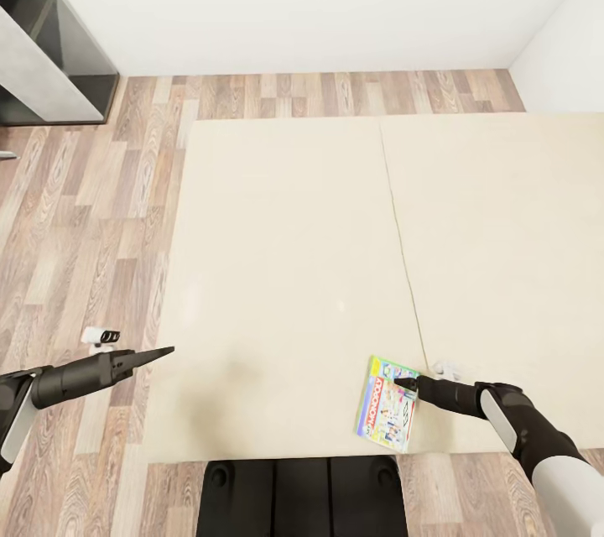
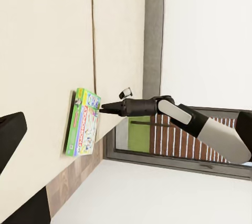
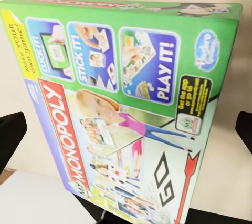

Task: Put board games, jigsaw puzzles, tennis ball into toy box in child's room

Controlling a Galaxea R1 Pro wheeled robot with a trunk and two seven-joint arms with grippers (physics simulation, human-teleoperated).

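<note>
At the bed's (image 1: 285, 268) near edge, the open right gripper (image 1: 406, 384) straddles the stiff, light-looking board game (image 1: 386, 413), best pinched by its thin edge; the left gripper (image 1: 159, 351) hangs empty, open.

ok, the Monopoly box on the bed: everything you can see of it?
The Monopoly box is a thin flat rectangular carton, seemingly glossy card. Its cover has a green top band, a red Monopoly banner, photos of people and "GO". It lies cover-up on the beige bed, near the foot edge by the mattress seam. The right gripper sits at its edge, jaws open on both sides; contact unclear.
</note>
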